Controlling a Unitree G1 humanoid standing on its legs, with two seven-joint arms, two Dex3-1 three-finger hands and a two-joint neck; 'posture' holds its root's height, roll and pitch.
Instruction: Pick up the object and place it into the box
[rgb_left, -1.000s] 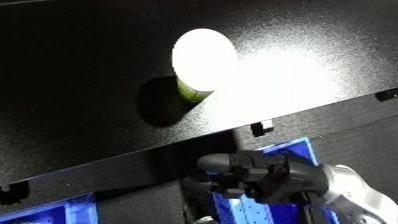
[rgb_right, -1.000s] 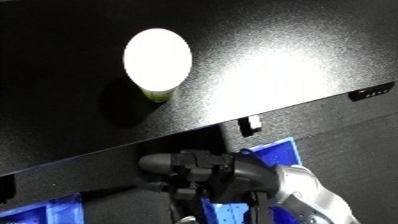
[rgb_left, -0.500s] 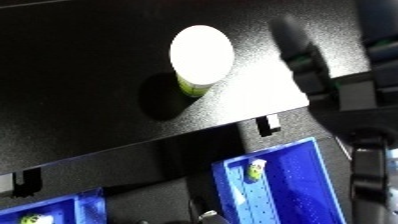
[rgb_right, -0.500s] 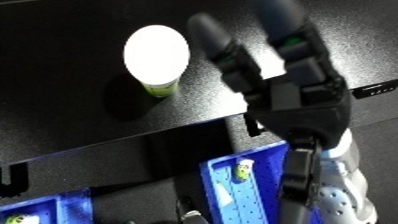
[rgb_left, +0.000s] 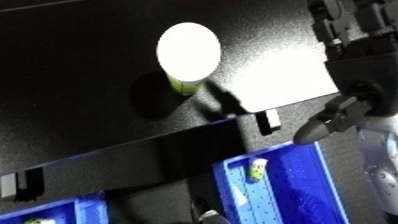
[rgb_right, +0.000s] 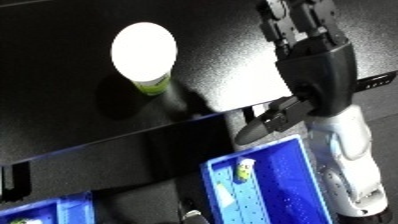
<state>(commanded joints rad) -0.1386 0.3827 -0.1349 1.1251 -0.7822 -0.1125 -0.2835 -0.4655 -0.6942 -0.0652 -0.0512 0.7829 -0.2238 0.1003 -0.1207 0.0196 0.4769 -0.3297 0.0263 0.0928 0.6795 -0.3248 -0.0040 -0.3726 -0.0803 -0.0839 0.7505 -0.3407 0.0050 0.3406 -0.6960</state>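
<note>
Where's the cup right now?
The cup stands upper left of centre on the black table, left of the right robot hand, up-table from the blue bin.

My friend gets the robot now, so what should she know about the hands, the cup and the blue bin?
Right hand: raised over the black table at the right, fingers straight, holding nothing.
Left hand: not in view.
White-topped green cup: upright on the table, left of the hand and apart from it.
Blue bin: below the table's front edge, with a small item already inside.
Done: nothing with the cup.
Left: grasp the cup, lift it, put it into the bin.
</note>
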